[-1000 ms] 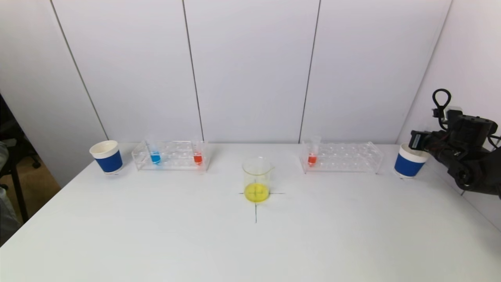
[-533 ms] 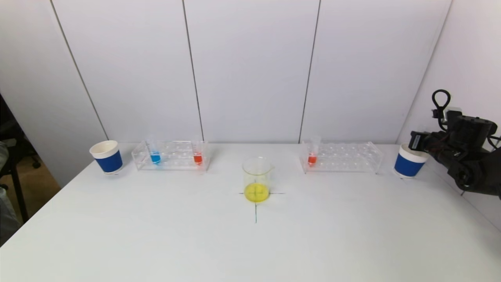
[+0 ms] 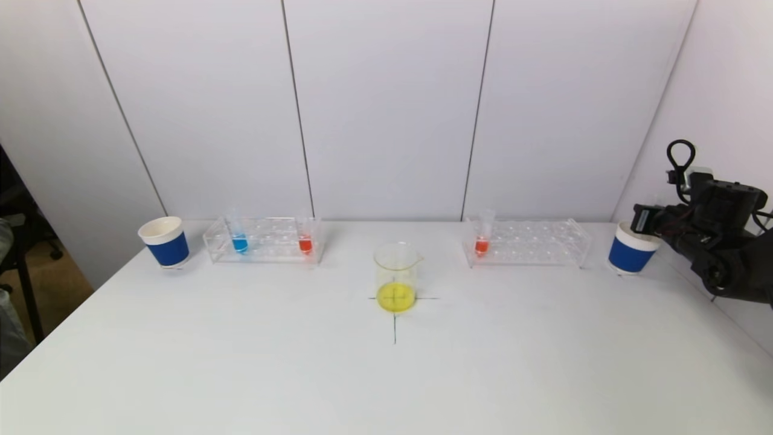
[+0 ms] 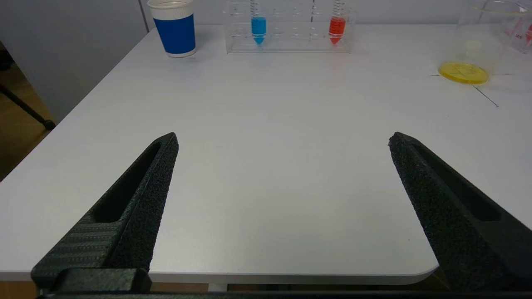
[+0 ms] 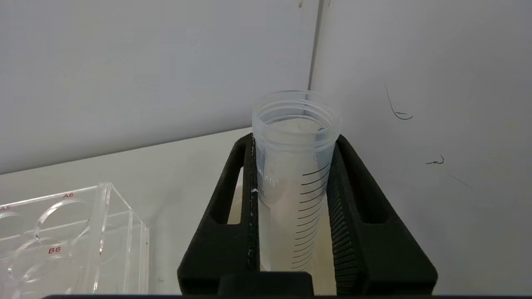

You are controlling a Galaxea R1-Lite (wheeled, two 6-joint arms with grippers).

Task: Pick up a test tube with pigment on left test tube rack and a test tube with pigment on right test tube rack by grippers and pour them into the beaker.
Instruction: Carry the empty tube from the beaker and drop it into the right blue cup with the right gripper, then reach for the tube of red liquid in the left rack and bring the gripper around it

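Yellow liquid already sits in the clear glass beaker mid-counter; our right gripper has its jaws clamped on an emptied clear plastic test tube over the blue-banded paper cup — left gripper jaws apart, nothing held.

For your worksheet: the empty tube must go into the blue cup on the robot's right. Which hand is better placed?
Right. The right hand grips the empty tube by the right blue cup; the left hand hangs open, far off.
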